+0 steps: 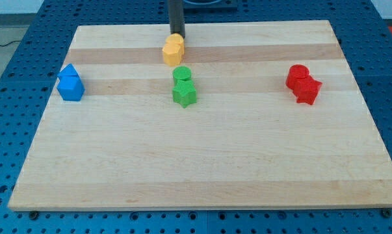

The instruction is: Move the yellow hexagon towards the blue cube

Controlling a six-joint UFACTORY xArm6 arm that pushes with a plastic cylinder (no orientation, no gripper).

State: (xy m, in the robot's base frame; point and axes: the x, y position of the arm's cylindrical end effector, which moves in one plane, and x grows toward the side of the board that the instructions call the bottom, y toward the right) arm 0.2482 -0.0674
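The yellow hexagon (173, 45) sits near the view's top, left of centre, with a second yellow block (171, 56) touching it just above. My tip (177, 34) stands right behind the second yellow block, at its top edge, touching or nearly so. The blue cube (71, 87) is at the view's left edge of the board, with a second blue block (68, 71) joined at its top. The blue pair lies well to the left of and below the yellow pair.
A green cylinder (181, 74) and a green star (184, 94) sit just below the yellow blocks. A red cylinder (297, 75) and a red star-like block (307, 90) sit at the view's right. The wooden board (202, 162) rests on a blue pegboard.
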